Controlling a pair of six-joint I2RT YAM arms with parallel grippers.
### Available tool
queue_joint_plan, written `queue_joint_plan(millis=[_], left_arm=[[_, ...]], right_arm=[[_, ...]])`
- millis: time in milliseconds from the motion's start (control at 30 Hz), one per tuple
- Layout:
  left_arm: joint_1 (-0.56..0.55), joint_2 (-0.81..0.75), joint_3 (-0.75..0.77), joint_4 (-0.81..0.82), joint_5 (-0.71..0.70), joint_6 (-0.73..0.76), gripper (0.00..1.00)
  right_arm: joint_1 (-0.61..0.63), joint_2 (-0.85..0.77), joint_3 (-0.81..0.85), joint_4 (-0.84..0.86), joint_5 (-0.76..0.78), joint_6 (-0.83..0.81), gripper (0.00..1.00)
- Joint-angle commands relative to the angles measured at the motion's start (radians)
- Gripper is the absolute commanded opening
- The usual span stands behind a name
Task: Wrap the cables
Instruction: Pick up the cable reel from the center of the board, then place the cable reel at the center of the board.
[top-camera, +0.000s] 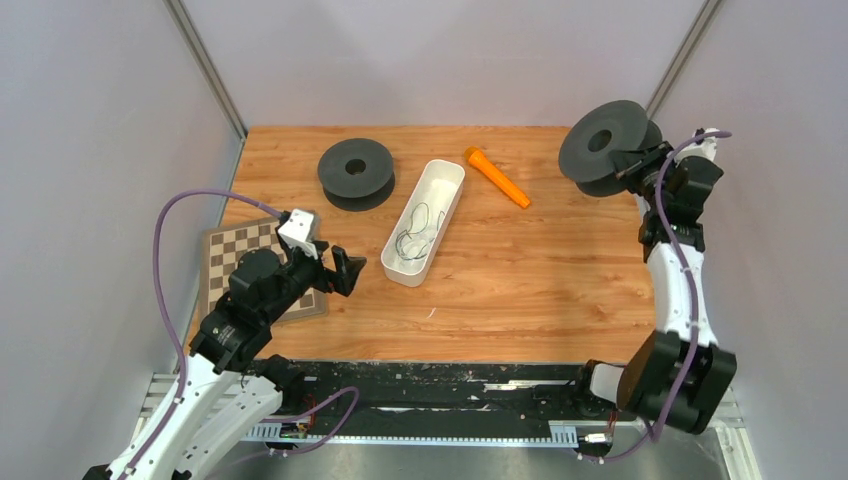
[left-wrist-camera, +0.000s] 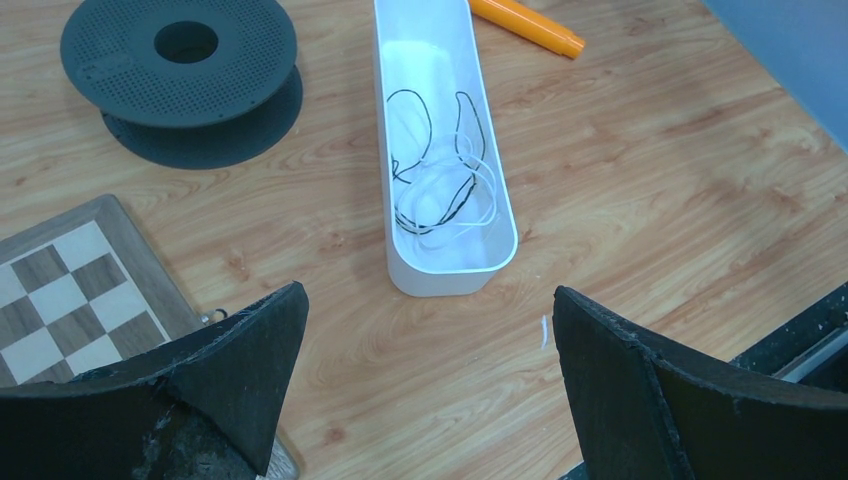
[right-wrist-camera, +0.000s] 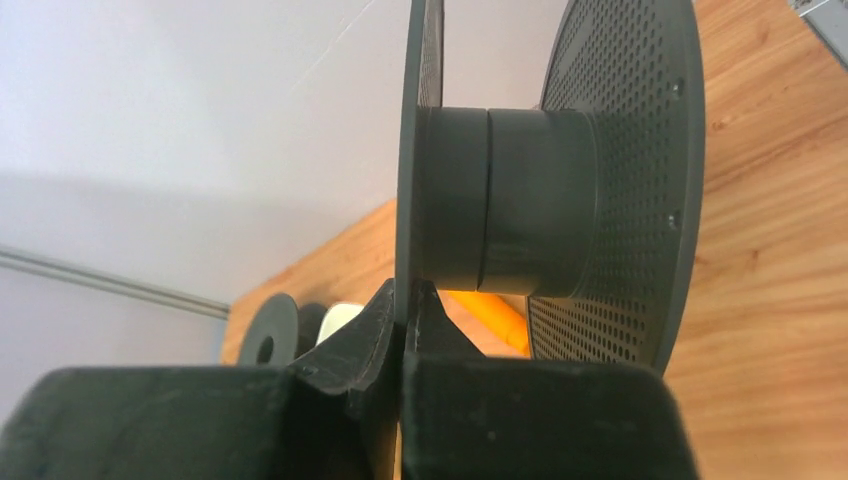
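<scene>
The cables, thin dark and whitish wires, lie loosely coiled in a long white tray at the middle of the table. My left gripper hangs open just short of the tray's near end, nothing between its fingers. At the far right a black spool is lifted off the table. My right gripper is shut on the thin rim of one of that spool's flanges, the spool's axis lying sideways.
A second black spool lies flat at the back left. An orange tool rests to the right of the tray. A small chessboard sits at the left edge under my left arm. Walls close in on both sides.
</scene>
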Motion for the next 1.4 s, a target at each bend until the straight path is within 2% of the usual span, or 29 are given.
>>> queue_joint_plan(millis=[0, 167, 233, 333, 433, 567, 700, 833, 1067, 1367], left_arm=[[-0.003, -0.007, 0.015, 0.022, -0.008, 0.009, 1.0], [-0.002, -0.007, 0.013, 0.02, -0.038, 0.001, 1.0], [-0.003, -0.005, 0.015, 0.011, -0.051, -0.005, 1.0], [-0.002, 0.003, 0.021, 0.002, -0.067, -0.002, 1.0], [-0.002, 0.008, 0.03, -0.012, -0.084, -0.015, 1.0], [-0.003, 0.057, 0.071, -0.051, -0.074, -0.07, 1.0], [-0.002, 0.096, 0.089, -0.058, -0.047, -0.109, 1.0], [-0.003, 0.113, 0.087, -0.066, -0.05, -0.133, 0.98], [-0.002, 0.115, 0.068, -0.065, -0.051, -0.158, 0.98], [-0.002, 0.148, 0.074, -0.058, -0.017, -0.177, 0.93]], right_arm=[[0.122, -0.191, 0.014, -0.333, 0.173, -0.265, 0.0], [0.374, -0.34, -0.017, -0.523, 0.418, -0.378, 0.0], [0.488, -0.384, -0.038, -0.586, 0.529, -0.377, 0.0], [0.649, -0.417, -0.081, -0.642, 0.6, -0.363, 0.0], [0.831, -0.383, -0.092, -0.727, 0.785, -0.32, 0.0], [1.065, -0.293, -0.051, -0.818, 0.948, -0.189, 0.0], [1.223, -0.16, 0.044, -0.915, 1.093, -0.087, 0.0], [1.266, -0.074, 0.108, -0.953, 1.119, -0.022, 0.0], [1.271, -0.018, 0.129, -0.888, 1.074, 0.059, 0.0], [1.272, 0.002, 0.18, -0.884, 1.102, 0.075, 0.11]])
